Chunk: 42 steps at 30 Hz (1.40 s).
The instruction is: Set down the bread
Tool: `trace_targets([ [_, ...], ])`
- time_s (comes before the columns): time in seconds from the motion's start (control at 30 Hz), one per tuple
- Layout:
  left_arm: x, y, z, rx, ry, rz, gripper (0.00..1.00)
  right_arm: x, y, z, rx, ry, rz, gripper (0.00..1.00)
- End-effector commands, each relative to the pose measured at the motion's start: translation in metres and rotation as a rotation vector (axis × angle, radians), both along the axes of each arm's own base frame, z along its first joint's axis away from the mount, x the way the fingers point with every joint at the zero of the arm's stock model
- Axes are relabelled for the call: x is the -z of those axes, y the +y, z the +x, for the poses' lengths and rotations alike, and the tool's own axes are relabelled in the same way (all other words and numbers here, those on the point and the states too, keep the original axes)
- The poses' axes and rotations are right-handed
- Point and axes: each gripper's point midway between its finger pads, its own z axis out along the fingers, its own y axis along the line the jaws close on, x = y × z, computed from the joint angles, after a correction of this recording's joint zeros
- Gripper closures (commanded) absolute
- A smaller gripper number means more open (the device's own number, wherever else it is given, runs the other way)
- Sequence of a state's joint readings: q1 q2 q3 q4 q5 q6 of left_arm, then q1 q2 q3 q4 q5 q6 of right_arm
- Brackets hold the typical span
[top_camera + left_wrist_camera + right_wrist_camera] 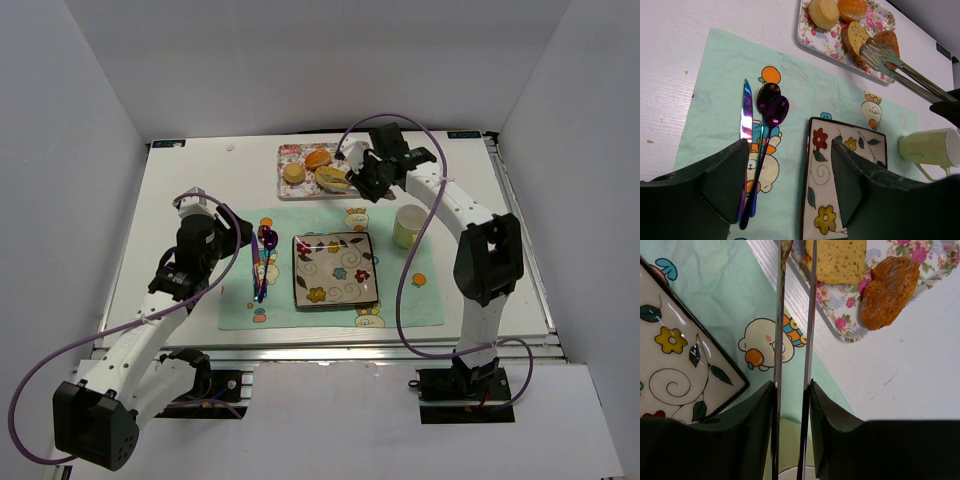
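White counter [190, 190]: my right fingers [752, 430] clamp steel tongs [910, 75] touching the tan seeded bread slice [840, 260] on a floral tray [815, 42] beyond the square flowered plate [335, 270]; left fingers [722, 175] gape. A shallow bite risks dropping it.

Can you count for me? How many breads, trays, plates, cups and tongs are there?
Breads: 4 (pale bun, orange bun, speckled slice, brown roll)
Flowery tray: 1
Flower plate: 1
Green cup: 1
Tongs: 1
Total: 8
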State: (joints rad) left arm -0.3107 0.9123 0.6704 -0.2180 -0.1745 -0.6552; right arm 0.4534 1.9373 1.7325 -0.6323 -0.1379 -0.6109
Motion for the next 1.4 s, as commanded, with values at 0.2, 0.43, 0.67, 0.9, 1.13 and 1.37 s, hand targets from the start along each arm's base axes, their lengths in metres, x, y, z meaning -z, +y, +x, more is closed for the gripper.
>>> trace_targets([
  [0.2, -0.005, 0.005, -0.004, -0.020, -0.019, -0.011, 0.24, -0.010, 0.010, 0.014, -0.008, -0.101, -0.021, 0.61],
  [0.43, -0.004, 0.005, -0.005, -0.022, -0.018, -0.012, 0.24, -0.002, 0.016, 0.013, -0.010, -0.091, -0.027, 0.58],
  [0.67, -0.006, 0.004, -0.004, -0.021, -0.022, -0.015, 0.24, 0.008, 0.013, 0.020, 0.012, -0.098, -0.052, 0.58],
  [0.9, -0.007, 0.005, -0.003, -0.024, -0.025, -0.014, 0.24, 0.018, 0.008, 0.027, 0.026, -0.135, -0.110, 0.60],
  [1.13, -0.009, 0.004, -0.003, -0.022, -0.029, -0.015, 0.24, 0.017, 0.008, 0.018, 0.029, -0.125, -0.106, 0.84],
  [1.37, -0.013, 0.004, -0.001, -0.020, -0.038, -0.017, 0.24, -0.025, 0.016, -0.002, 0.016, -0.131, 0.012, 0.95],
])
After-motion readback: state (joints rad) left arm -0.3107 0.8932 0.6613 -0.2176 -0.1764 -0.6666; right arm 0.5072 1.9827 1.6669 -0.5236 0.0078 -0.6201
